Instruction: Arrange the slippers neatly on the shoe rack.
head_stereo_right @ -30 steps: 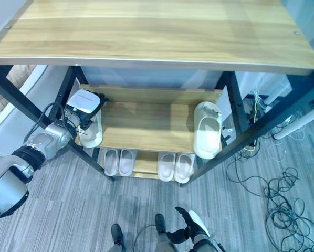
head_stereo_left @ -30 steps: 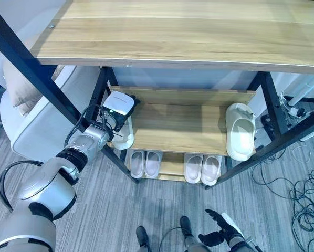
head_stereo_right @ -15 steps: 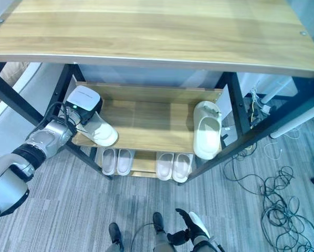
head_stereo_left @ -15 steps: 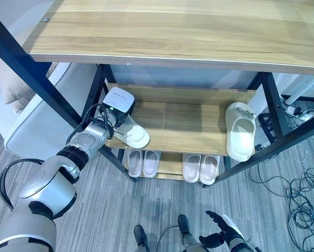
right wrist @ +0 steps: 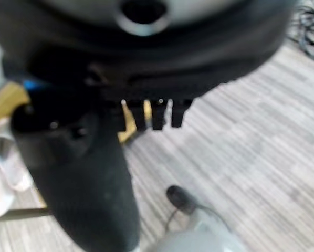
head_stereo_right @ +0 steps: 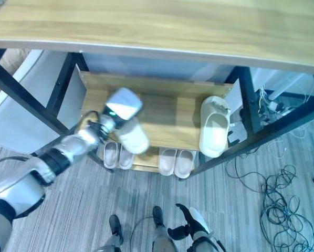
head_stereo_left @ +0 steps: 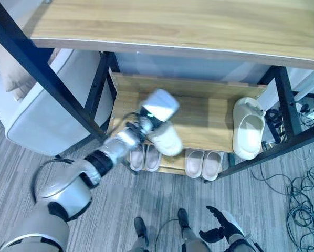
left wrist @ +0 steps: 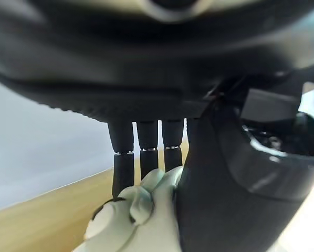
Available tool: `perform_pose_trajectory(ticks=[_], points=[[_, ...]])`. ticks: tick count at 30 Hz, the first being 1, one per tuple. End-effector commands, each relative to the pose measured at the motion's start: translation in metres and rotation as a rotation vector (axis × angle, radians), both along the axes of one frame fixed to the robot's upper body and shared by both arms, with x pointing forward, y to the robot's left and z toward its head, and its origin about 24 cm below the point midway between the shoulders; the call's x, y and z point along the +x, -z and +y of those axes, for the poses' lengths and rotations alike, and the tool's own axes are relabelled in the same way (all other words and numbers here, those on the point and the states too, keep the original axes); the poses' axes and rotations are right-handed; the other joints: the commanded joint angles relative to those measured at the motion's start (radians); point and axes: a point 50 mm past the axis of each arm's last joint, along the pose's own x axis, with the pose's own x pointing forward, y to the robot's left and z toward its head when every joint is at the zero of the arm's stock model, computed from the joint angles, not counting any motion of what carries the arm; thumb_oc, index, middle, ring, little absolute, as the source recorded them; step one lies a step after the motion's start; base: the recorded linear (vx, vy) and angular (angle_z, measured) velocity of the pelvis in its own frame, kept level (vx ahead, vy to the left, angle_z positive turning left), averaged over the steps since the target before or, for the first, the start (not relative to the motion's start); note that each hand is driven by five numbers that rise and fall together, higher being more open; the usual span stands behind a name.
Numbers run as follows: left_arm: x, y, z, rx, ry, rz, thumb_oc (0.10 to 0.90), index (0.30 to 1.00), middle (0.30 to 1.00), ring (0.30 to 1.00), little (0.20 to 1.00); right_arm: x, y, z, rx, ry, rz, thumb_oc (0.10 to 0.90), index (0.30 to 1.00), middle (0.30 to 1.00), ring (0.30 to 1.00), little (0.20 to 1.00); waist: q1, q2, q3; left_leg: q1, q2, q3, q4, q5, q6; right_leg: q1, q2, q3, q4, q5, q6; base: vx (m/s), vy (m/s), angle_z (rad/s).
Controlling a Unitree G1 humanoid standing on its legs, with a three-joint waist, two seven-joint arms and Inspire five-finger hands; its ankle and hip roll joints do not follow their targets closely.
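**A:** which step is being worked on here?

**B:** carrying, by the look of it. A pale slipper (head_stereo_left: 166,140) is clamped in the left hand (head_stereo_left: 146,125), fingers curled round it, and held over the front of the middle shelf (head_stereo_left: 209,123) of the shoe rack (head_stereo_left: 91,97). Its mate (head_stereo_left: 248,134) is already parked at the shelf's right end. The right hand (head_stereo_left: 220,231) is hung low over the floor, fingers relaxed and apart.

**A:** so what's needed next?

**B:** probably it gets carried right and set beside the mate, toe turned the same way. Bare shelf is left between them, so room's fine. The desk top (head_stereo_left: 199,26) overhead and the front edge should be watched though.
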Motion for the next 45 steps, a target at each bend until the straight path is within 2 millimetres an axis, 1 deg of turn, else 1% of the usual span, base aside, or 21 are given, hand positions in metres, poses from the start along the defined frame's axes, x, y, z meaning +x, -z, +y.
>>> perform_pose_trajectory(ticks=[1, 2, 3, 4, 5, 7, 8, 9, 10, 13, 15, 16, 17, 18, 19, 20, 22, 30, 36, 41, 45], points=[[-0.035, -0.054, -0.084, -0.201, 0.267, -0.09, 0.4, 0.3, 0.3, 0.3, 0.3, 0.021, -0.026, -0.028, -0.064, 0.016, -0.139, 0.8, 0.9, 0.9, 0.9, 0.9, -0.035, 0.041, 0.031, 0.029, 0.025, -0.069, 0.003, -0.09, -0.043, 0.005, -0.003, -0.057, 0.006, -0.098, 0.064, -0.02, -0.022, -0.08], [-0.043, -0.055, -0.097, -0.22, 0.291, -0.079, 0.4, 0.3, 0.3, 0.3, 0.3, 0.025, -0.028, -0.028, -0.062, 0.011, -0.15, 0.8, 0.9, 0.9, 0.9, 0.9, -0.041, 0.043, 0.036, 0.031, 0.026, -0.067, 0.003, -0.09, -0.043, 0.004, -0.002, -0.052, 0.006, -0.099, 0.062, -0.03, -0.026, -0.08], [-0.047, -0.053, -0.104, -0.225, 0.299, -0.063, 0.4, 0.3, 0.3, 0.3, 0.3, 0.027, -0.031, -0.029, -0.062, 0.01, -0.16, 0.8, 0.9, 0.9, 0.9, 0.9, -0.045, 0.046, 0.042, 0.033, 0.026, -0.064, 0.003, -0.09, -0.043, 0.003, -0.001, -0.047, 0.006, -0.099, 0.06, -0.01, -0.021, -0.06], [-0.028, -0.06, -0.079, -0.214, 0.245, -0.106, 0.4, 0.3, 0.3, 0.3, 0.3, 0.02, -0.029, -0.036, -0.079, 0.02, -0.141, 0.8, 0.9, 0.9, 0.9, 0.9, -0.039, 0.055, 0.044, 0.039, 0.028, -0.062, 0.003, -0.096, -0.044, 0.008, 0.0, -0.047, 0.006, -0.104, 0.061, -0.01, -0.029, -0.12], [-0.027, -0.07, -0.074, -0.217, 0.239, -0.144, 0.4, 0.3, 0.3, 0.3, 0.3, 0.023, -0.027, -0.034, -0.086, 0.037, -0.144, 0.8, 0.9, 0.9, 0.9, 0.9, -0.038, 0.06, 0.042, 0.034, 0.028, -0.062, 0.003, -0.087, -0.043, 0.003, -0.001, -0.047, 0.006, -0.097, 0.059, 0.01, -0.034, -0.2], [-0.026, -0.066, -0.068, -0.183, 0.234, -0.145, 0.4, 0.3, 0.3, 0.3, 0.3, 0.025, -0.028, -0.036, -0.092, 0.046, -0.15, 0.8, 0.9, 0.9, 0.9, 0.9, -0.035, 0.072, 0.041, 0.032, 0.028, -0.062, 0.003, -0.087, -0.042, 0.002, -0.002, -0.048, 0.006, -0.097, 0.059, 0.02, -0.033, -0.17], [-0.038, -0.058, -0.092, -0.167, 0.292, -0.085, 0.4, 0.3, 0.3, 0.3, 0.3, 0.094, -0.043, -0.019, -0.142, 0.102, -0.206, 0.8, 0.9, 0.9, 0.9, 0.9, 0.008, 0.086, 0.019, 0.034, 0.026, -0.069, 0.003, -0.086, -0.042, 0.011, -0.005, -0.059, 0.006, -0.105, 0.057, 0.04, -0.024, -0.11], [-0.031, -0.053, -0.075, -0.168, 0.262, -0.089, 0.4, 0.3, 0.3, 0.3, 0.3, 0.062, -0.03, -0.029, -0.161, 0.049, -0.151, 0.8, 0.9, 0.9, 0.9, 0.9, -0.001, 0.094, 0.022, 0.034, 0.026, -0.069, 0.003, -0.083, -0.043, 0.01, -0.007, -0.058, 0.006, -0.104, 0.059, 0.05, -0.024, -0.29], [-0.03, -0.053, -0.068, -0.158, 0.261, -0.101, 0.4, 0.3, 0.3, 0.3, 0.3, 0.054, -0.028, -0.033, -0.134, 0.083, -0.142, 0.8, 0.9, 0.9, 0.9, 0.9, -0.002, 0.099, 0.023, 0.031, 0.023, -0.068, 0.003, -0.083, -0.042, 0.006, -0.006, -0.056, 0.006, -0.103, 0.058, 0.0, 0.0, 0.0], [-0.015, -0.065, -0.052, -0.193, 0.177, -0.154, 0.4, 0.3, 0.3, 0.3, 0.3, 0.045, -0.025, -0.028, -0.101, 0.104, -0.15, 0.8, 0.9, 0.9, 0.9, 0.9, -0.007, 0.108, 0.02, 0.021, 0.027, -0.067, 0.003, -0.077, -0.043, -0.005, -0.004, -0.053, 0.006, -0.1, 0.057, -0.03, -0.026, 0.06], [-0.006, -0.058, -0.044, -0.215, 0.14, -0.141, 0.4, 0.3, 0.3, 0.3, 0.3, 0.043, -0.026, -0.024, -0.088, 0.082, -0.163, 0.8, 0.9, 0.9, 0.9, 0.9, -0.022, 0.106, 0.023, 0.02, 0.03, -0.064, 0.003, -0.077, -0.047, -0.008, 0.0, -0.049, 0.006, -0.1, 0.056, -0.01, -0.015, -0.08], [-0.001, -0.052, -0.036, -0.212, 0.106, -0.129, 0.4, 0.3, 0.3, 0.3, 0.3, 0.039, -0.025, -0.026, -0.099, 0.079, -0.159, 0.8, 0.9, 0.9, 0.9, 0.9, -0.026, 0.106, 0.024, 0.02, 0.034, -0.062, 0.003, -0.077, -0.048, -0.009, 0.001, -0.049, 0.006, -0.1, 0.057, 0.0, -0.036, 0.02], [0.006, -0.053, -0.022, -0.216, 0.072, -0.152, 0.4, 0.3, 0.3, 0.3, 0.3, 0.032, -0.023, -0.029, -0.101, 0.088, -0.154, 0.8, 0.9, 0.9, 0.9, 0.9, -0.025, 0.105, 0.021, 0.021, 0.037, -0.06, 0.003, -0.077, -0.05, -0.008, 0.001, -0.05, 0.006, -0.099, 0.058, 0.0, 0.0, 0.0], [0.006, -0.053, -0.021, -0.216, 0.071, -0.151, 0.4, 0.3, 0.3, 0.3, 0.3, 0.032, -0.023, -0.028, -0.1, 0.086, -0.154, 0.8, 0.9, 0.9, 0.9, 0.9, -0.026, 0.104, 0.02, 0.021, 0.038, -0.06, 0.003, -0.077, -0.05, -0.008, 0.001, -0.05, 0.006, -0.099, 0.058, 0.01, -0.041, -0.03], [0.01, -0.06, -0.002, -0.235, 0.05, -0.19, 0.4, 0.3, 0.3, 0.3, 0.3, 0.023, -0.018, -0.031, -0.095, 0.116, -0.137, 0.8, 0.9, 0.9, 0.9, 0.9, -0.019, 0.105, 0.016, 0.021, 0.04, -0.06, 0.003, -0.077, -0.051, -0.006, 0.002, -0.053, 0.006, -0.098, 0.059, 0.01, -0.033, -0.03], [0.007, -0.065, 0.002, -0.247, 0.064, -0.202, 0.4, 0.3, 0.3, 0.3, 0.3, 0.021, -0.016, -0.029, -0.083, 0.129, -0.133, 0.8, 0.9, 0.9, 0.9, 0.9, -0.015, 0.105, 0.014, 0.022, 0.04, -0.063, 0.003, -0.076, -0.052, -0.004, 0.003, -0.054, 0.006, -0.097, 0.058, 0.02, -0.04, -0.04], [-0.006, -0.074, 0.007, -0.273, 0.138, -0.227, 0.4, 0.3, 0.3, 0.3, 0.3, 0.018, -0.013, -0.026, -0.056, 0.163, -0.129, 0.8, 0.9, 0.9, 0.9, 0.9, -0.001, 0.105, 0.011, 0.025, 0.04, -0.07, 0.003, -0.074, -0.053, 0.004, 0.007, -0.065, 0.006, -0.1, 0.056, 0.01, -0.019, -0.02], [-0.022, -0.077, 0.013, -0.275, 0.216, -0.236, 0.4, 0.3, 0.3, 0.3, 0.3, 0.015, -0.009, -0.019, -0.029, 0.178, -0.115, 0.8, 0.9, 0.9, 0.9, 0.9, 0.007, 0.093, 0.012, 0.04, 0.046, -0.082, 0.003, -0.071, -0.056, 0.027, 0.016, -0.08, 0.006, -0.111, 0.048, 0.0, -0.024, 0.07], [-0.02, -0.075, 0.012, -0.254, 0.22, -0.264, 0.4, 0.3, 0.3, 0.3, 0.3, 0.019, -0.009, -0.017, -0.023, 0.159, -0.115, 0.8, 0.9, 0.9, 0.9, 0.9, 0.001, 0.088, 0.011, 0.038, 0.048, -0.082, 0.003, -0.069, -0.058, 0.024, 0.018, -0.08, 0.006, -0.109, 0.047, 0.0, 0.0, 0.0], [-0.006, -0.072, 0.01, -0.155, 0.167, -0.328, 0.4, 0.3, 0.3, 0.3, 0.3, 0.023, -0.01, -0.018, -0.052, 0.139, -0.124, 0.8, 0.9, 0.9, 0.9, 0.9, -0.018, 0.091, 0.014, 0.006, 0.052, -0.068, 0.003, -0.071, -0.058, -0.024, 0.016, -0.063, 0.006, -0.091, 0.056, 0.0, 0.008, -0.01], [0.002, -0.074, 0.005, -0.099, 0.132, -0.381, 0.4, 0.3, 0.3, 0.3, 0.3, 0.034, -0.019, -0.021, -0.06, 0.147, -0.186, 0.8, 0.9, 0.9, 0.9, 0.9, -0.023, 0.096, 0.014, -0.012, 0.054, -0.06, 0.003, -0.069, -0.058, -0.049, 0.013, -0.053, 0.006, -0.078, 0.064, 0.03, 0.018, -0.09]])
